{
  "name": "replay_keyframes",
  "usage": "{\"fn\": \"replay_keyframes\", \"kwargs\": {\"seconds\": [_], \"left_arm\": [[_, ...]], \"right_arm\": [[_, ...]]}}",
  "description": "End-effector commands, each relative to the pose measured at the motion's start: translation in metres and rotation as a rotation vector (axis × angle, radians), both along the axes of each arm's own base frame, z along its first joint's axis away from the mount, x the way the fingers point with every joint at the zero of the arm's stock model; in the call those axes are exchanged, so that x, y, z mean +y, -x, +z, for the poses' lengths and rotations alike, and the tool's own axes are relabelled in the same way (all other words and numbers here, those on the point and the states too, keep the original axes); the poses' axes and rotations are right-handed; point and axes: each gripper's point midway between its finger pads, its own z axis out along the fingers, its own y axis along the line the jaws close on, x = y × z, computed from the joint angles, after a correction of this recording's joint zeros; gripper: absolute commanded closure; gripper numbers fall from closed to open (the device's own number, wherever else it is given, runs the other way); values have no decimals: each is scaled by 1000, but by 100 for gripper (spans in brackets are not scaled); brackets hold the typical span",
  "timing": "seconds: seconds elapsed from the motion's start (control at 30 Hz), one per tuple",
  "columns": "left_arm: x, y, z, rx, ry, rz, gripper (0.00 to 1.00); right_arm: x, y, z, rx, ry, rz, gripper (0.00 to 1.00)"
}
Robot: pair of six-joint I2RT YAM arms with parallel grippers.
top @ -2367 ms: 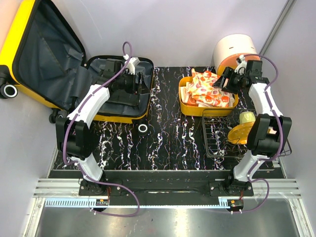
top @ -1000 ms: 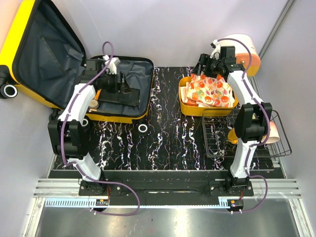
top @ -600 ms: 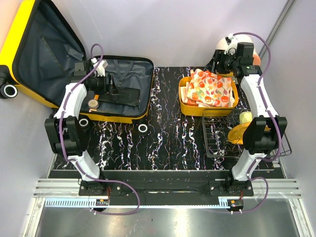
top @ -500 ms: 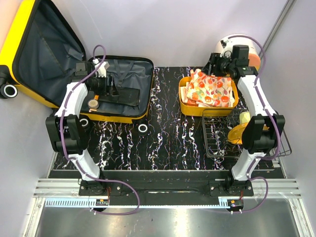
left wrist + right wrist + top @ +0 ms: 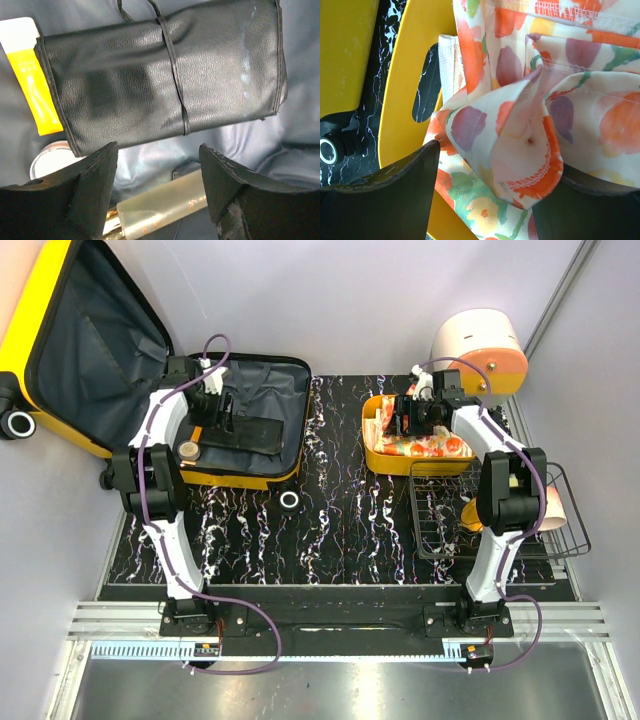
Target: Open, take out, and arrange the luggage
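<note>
The luggage (image 5: 240, 480) lies open at the left of the counter (image 5: 340, 510), its lid propped up against the wall and its base flat. The grey lining still holds several things. Our left fingers (image 5: 85, 195) hover inside that base, spread wide and holding nothing. A black leather pouch (image 5: 160, 75) is just ahead of them, with a yellow tube (image 5: 32, 85) tucked against its end. A round tin (image 5: 50, 161) sits near one finger and a translucent bottle (image 5: 160, 207) lies directly beneath the gap.

We judge the emptying to be partway done. To take the bottle cleanly, we should come down square across its body, not at its end. The fingers should stay clear of the pouch's thin strap so that it is not dragged along.

On the right, our right fingers (image 5: 395, 195) are also wide apart, straddling a raised fold of floral cloth (image 5: 520, 130) in the yellow basket (image 5: 405, 100). We cannot see them pinching it. If the cloth needs settling, we should press it down gently and keep it inside the rim.
</note>
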Motion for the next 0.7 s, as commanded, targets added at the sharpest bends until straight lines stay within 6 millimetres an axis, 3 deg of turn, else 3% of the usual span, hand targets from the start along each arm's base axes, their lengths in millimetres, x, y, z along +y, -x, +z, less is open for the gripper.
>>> {"fn": "replay_keyframes", "kwargs": {"seconds": [0.0, 0.03, 0.13, 0.2, 0.27, 0.3, 0.33, 0.37, 0.43, 0.57, 0.67], "left_arm": [[-12, -25, 7, -59, -37, 13, 33], [-22, -27, 0, -54, -39, -2, 34], [-24, -32, -13, -44, -62, 8, 37], [-40, -29, -16, -40, -71, -61, 36], [-49, -18, -13, -49, -70, -161, 32], [-50, -9, -13, -63, -111, -305, 31], [-51, -4, 1, -107, -130, -373, 30], [-47, 4, -6, -104, -165, -418, 29], [-39, 3, 8, -202, -279, -561, 27], [-27, 19, -9, -202, -423, -802, 27], [-25, 15, -19, -226, -508, -904, 28]], "right_arm": [[-14, 2, 18, -37, 59, -7, 23], [-12, 1, 24, -50, 54, -5, 22], [-10, -2, 54, -113, 36, 11, 17], [-9, -1, 74, -160, 31, 23, 16], [-9, 1, 91, -198, 29, 31, 16], [-8, 2, 96, -211, 28, 34, 15], [-7, 3, 99, -215, 21, 42, 14], [-6, 5, 109, -240, 18, 54, 13], [-2, 9, 118, -262, -2, 81, 11], [2, 12, 130, -329, -1, 138, 1], [1, 10, 130, -337, 9, 131, 0]]}}
